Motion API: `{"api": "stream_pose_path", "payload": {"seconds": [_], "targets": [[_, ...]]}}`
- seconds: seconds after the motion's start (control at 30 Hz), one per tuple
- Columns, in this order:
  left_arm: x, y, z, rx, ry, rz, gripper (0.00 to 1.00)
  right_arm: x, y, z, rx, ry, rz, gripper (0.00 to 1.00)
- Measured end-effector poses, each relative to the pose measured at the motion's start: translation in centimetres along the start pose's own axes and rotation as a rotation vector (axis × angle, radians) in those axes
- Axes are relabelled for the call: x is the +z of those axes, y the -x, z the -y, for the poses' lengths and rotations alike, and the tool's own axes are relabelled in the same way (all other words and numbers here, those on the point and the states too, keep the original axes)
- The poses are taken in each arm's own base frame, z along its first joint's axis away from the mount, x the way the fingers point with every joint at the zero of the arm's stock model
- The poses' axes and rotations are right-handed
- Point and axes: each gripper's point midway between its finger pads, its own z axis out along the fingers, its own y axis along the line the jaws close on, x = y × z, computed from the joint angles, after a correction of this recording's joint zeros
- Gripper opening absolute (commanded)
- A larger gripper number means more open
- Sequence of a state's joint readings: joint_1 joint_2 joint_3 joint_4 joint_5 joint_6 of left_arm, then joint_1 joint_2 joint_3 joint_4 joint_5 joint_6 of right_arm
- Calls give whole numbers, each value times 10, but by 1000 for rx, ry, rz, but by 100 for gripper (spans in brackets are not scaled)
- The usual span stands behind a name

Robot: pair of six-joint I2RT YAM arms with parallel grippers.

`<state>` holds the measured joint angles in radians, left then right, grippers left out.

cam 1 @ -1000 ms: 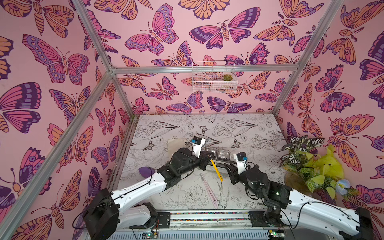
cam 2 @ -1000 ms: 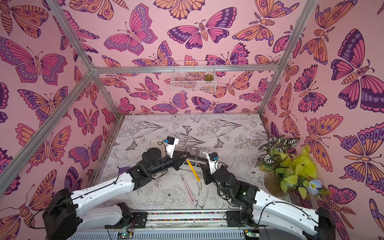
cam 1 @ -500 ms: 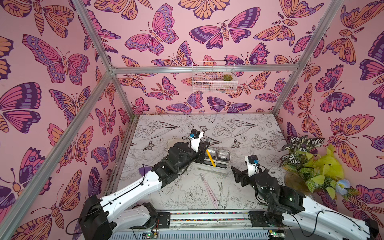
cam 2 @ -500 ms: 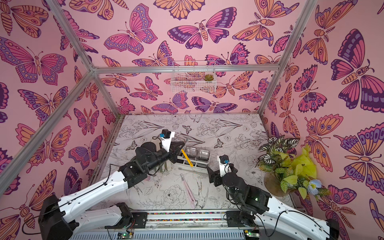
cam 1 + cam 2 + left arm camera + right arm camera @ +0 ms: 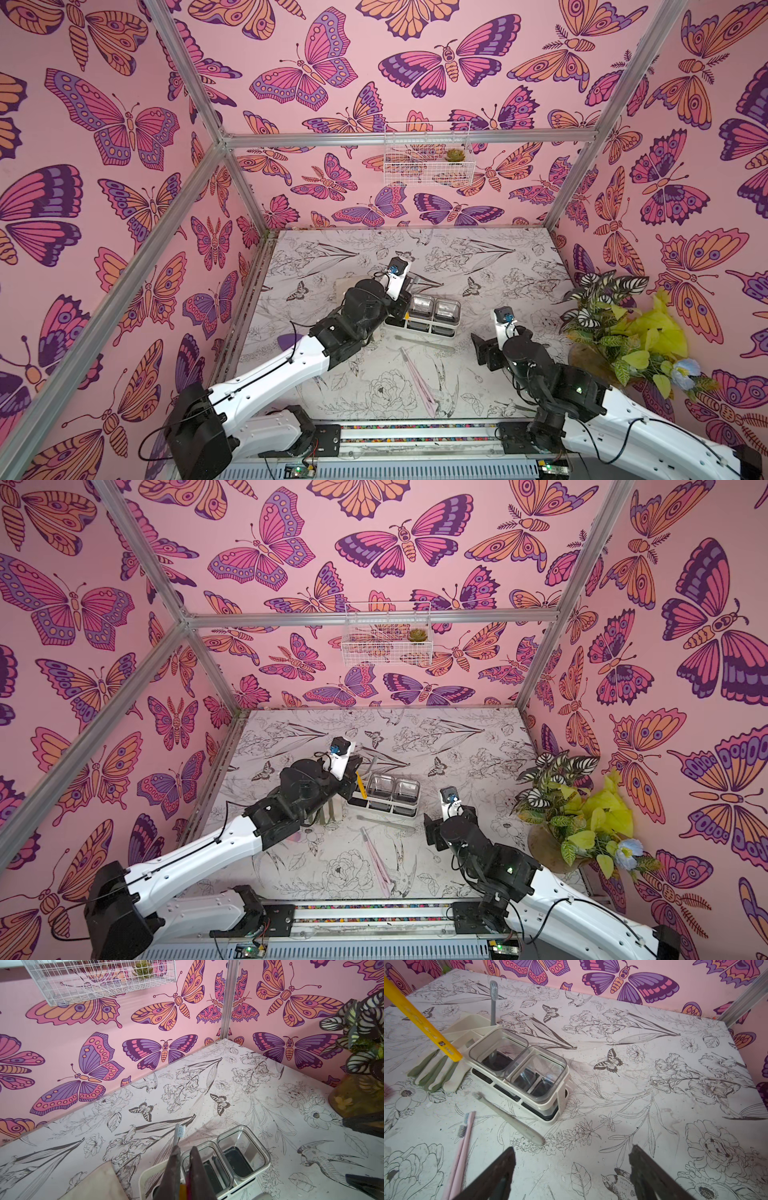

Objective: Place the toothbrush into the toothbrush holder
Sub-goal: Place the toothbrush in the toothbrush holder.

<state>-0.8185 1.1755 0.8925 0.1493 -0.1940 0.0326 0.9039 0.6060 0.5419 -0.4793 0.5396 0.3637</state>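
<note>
Right wrist view gives me the white oblong plastic toothbrush holder (image 5: 557, 1105) on the flower-printed bench (image 5: 633, 1105), with its two clear square cups on my right-arm side and the slotted compartment at the other end. My left tool (image 5: 185, 1152) is clamped on the yellow plastic toothbrush (image 5: 415, 1015). It slants down with its lower end at that slotted end, though I cannot tell whether it is inside. A grey toothbrush (image 5: 492, 1004) stands upright in the holder. My right tool (image 5: 571, 1169) hangs over bare bench, jaws spread wide and empty, near a second grey toothbrush (image 5: 510, 1119) lying just beside the holder. Two pink toothbrushes (image 5: 462, 1147) lie together nearby.
</note>
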Motion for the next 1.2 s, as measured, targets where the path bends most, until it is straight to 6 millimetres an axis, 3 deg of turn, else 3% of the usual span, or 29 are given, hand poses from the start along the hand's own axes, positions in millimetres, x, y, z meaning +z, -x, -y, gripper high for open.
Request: {"api": "stream_pose_path", "payload": {"seconds": [0.2,0.4,0.6,0.83,1.2], "targets": [[-1,9,-8,43,43,19,0,9,-5,12,45,-20,-47,86],[-1,17,-22,96,119,47,0,10,-3,7,46,18,-46,86],[18,25,-43,99,194,54,0,12,-1,4,47,39,-43,86],[48,-4,-57,106,233,-27,0,14,-10,6,51,42,-54,87],[61,-22,-57,83,229,-67,0,11,-9,7,64,53,-39,87]]}}
